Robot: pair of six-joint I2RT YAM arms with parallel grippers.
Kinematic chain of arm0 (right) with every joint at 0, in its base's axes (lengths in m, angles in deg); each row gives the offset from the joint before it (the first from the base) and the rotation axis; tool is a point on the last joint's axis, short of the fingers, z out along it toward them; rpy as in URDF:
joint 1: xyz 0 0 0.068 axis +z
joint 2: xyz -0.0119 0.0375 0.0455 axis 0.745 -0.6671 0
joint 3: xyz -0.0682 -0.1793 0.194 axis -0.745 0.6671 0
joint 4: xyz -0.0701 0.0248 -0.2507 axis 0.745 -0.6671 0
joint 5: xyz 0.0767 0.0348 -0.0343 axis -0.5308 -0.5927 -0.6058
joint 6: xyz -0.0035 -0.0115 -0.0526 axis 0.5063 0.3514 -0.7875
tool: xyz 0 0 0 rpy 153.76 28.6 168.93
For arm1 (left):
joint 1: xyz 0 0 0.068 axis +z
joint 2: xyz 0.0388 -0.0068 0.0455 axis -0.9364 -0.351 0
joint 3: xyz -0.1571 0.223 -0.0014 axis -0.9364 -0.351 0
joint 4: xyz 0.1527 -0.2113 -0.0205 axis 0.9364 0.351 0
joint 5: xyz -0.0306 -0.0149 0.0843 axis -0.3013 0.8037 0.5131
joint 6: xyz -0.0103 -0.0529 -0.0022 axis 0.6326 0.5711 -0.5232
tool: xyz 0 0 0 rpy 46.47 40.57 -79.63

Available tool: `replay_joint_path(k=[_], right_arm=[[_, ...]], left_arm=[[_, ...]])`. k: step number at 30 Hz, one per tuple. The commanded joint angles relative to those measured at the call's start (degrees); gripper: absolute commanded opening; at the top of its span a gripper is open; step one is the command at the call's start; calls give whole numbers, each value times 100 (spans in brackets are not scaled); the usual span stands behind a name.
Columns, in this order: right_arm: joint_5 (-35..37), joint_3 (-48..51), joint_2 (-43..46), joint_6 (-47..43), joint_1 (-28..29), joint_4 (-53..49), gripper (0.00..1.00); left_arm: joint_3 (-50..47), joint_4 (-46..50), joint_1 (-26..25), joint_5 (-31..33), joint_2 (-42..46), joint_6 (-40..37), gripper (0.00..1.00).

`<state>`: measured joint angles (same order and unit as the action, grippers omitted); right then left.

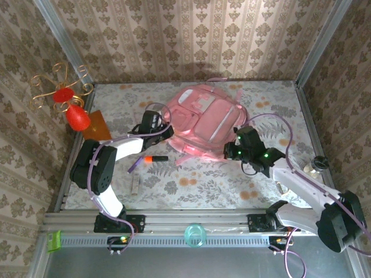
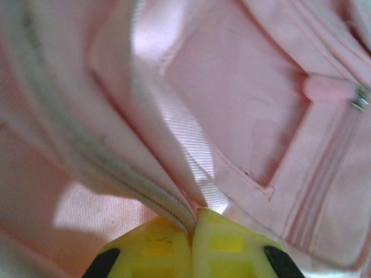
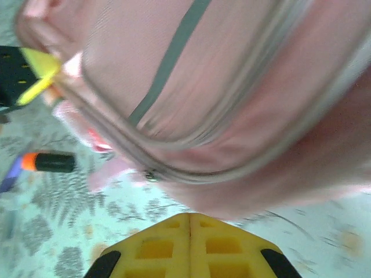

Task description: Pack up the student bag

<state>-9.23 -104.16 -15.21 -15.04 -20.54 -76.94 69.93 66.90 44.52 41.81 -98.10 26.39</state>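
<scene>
The student bag (image 1: 200, 124) is a big pink backpack lying flat in the middle of the table. My left gripper (image 1: 166, 130) is at its left side, shut on the bag's zip-lined opening edge (image 2: 116, 162); the yellow fingertips (image 2: 156, 243) pinch that fabric and hold the flap up, showing the pink lining (image 2: 232, 92). My right gripper (image 1: 235, 149) is at the bag's lower right edge. In the right wrist view it (image 3: 189, 216) is shut with nothing between its fingers, just below the bag's bulging side (image 3: 243, 127). A metal zip pull (image 3: 151, 174) hangs nearby.
An orange-and-black marker (image 1: 155, 158) and a purple pen (image 1: 134, 164) lie left of the bag, with a small grey item (image 1: 135, 184) nearer me. A red ornament on gold wire (image 1: 75, 114) and a brown card (image 1: 97, 124) sit far left. A glass jar (image 1: 316, 165) stands right.
</scene>
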Motion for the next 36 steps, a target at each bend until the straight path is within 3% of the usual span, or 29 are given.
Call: replay_joint_path(k=[1,3,5,9,13,17,25,36], right_arm=[[1030,-331,164,-383,-72,-1310,0],[1392,-408,110,-472,-72,-1569,0],[1217,-372,92,-571,-64,-1416,0],[-649,-58,-155,-641,183,333,1],[-1247,-436,-913,-630,706,1104,27],[-931,-911,-1765,-186,1182,1242,37],[648,-1643,-2939,1131,2132,840,49],[2456,-2015,-3757,1589,2387,224,57]], left_arm=[[137,348,371,915,-134,-428,0],[189,389,417,906,-144,-464,0],[247,413,471,804,-155,-507,0],[283,437,446,497,-147,-477,0],[267,398,353,349,-153,-394,0],[255,401,306,368,-110,-392,0],[261,450,228,344,19,-344,0],[-74,420,21,438,472,-202,0]])
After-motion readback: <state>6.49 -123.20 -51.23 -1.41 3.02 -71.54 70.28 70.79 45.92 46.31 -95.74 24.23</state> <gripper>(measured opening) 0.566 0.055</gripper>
